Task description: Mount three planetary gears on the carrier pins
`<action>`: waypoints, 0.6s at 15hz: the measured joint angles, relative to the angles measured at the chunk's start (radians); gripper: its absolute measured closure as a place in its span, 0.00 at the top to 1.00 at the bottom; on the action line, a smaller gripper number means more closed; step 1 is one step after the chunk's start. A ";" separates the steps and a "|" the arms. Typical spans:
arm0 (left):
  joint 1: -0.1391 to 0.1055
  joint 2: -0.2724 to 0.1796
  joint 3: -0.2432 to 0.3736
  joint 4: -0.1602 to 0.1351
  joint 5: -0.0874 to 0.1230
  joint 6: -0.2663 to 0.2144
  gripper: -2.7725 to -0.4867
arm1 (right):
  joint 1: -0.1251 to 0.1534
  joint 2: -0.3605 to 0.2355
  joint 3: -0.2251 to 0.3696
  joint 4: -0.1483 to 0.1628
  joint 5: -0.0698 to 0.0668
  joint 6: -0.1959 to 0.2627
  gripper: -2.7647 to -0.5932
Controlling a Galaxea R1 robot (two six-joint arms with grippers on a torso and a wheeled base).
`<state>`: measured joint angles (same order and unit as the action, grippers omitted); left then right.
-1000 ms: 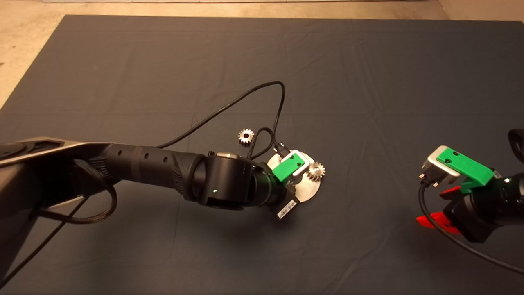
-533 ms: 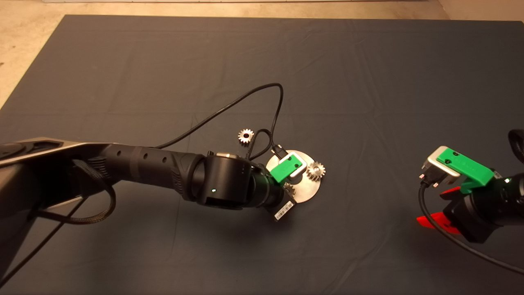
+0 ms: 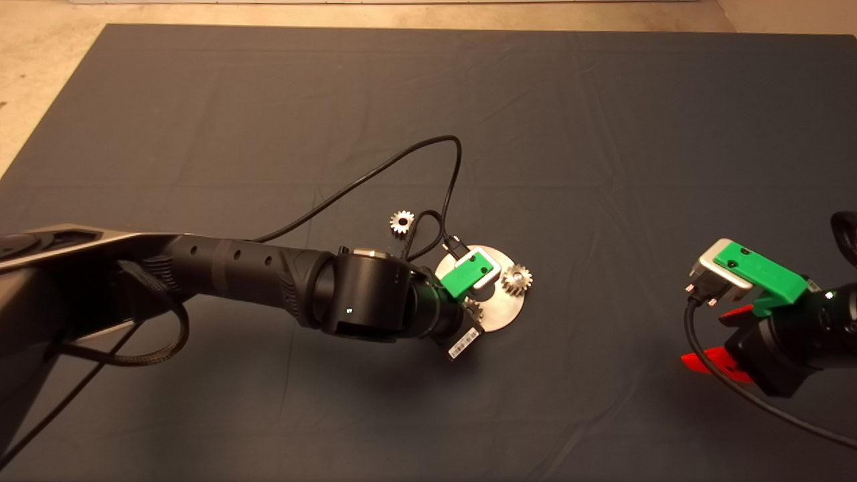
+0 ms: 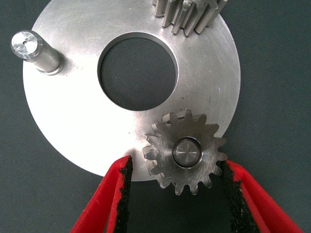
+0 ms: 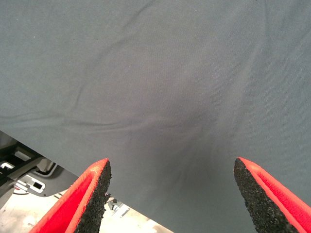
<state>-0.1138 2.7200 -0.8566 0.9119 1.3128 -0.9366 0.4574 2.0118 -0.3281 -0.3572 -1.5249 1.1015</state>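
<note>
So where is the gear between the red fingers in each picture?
Head view: the gear peeks out under the left gripper, on the disc's near-left edge.
Left wrist view: the gear sits on a pin, between the open fingers.
Right wrist view: not there, only mat.
Shared landmark: the shiny disc.

head cam: high, looks down on whole mat [image 3: 602, 134], far | L wrist cam: v. close, straight down on disc [image 4: 63, 121], w/ gears | R wrist cam: low over bare mat [image 5: 155, 73], near its edge | shared: head + L wrist both see disc [image 3: 502, 314]
</note>
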 joint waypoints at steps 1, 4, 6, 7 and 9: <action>-0.012 0.000 0.000 -0.014 0.001 0.000 0.29 | 0.000 0.000 0.000 0.000 0.000 0.000 0.58; -0.062 0.001 -0.001 -0.093 0.054 0.000 0.29 | -0.001 0.015 0.000 0.001 0.001 0.000 0.58; -0.089 0.001 -0.001 -0.141 0.094 0.000 0.32 | -0.001 0.033 0.000 0.001 0.001 0.003 0.58; -0.096 0.000 -0.001 -0.147 0.102 0.000 0.36 | -0.001 0.034 0.000 0.001 0.002 0.003 0.58; -0.096 0.000 -0.001 -0.158 0.107 0.000 0.36 | -0.001 0.033 0.000 0.001 0.001 0.003 0.58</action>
<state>-0.2102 2.7203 -0.8572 0.7543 1.4200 -0.9362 0.4568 2.0449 -0.3281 -0.3564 -1.5236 1.1049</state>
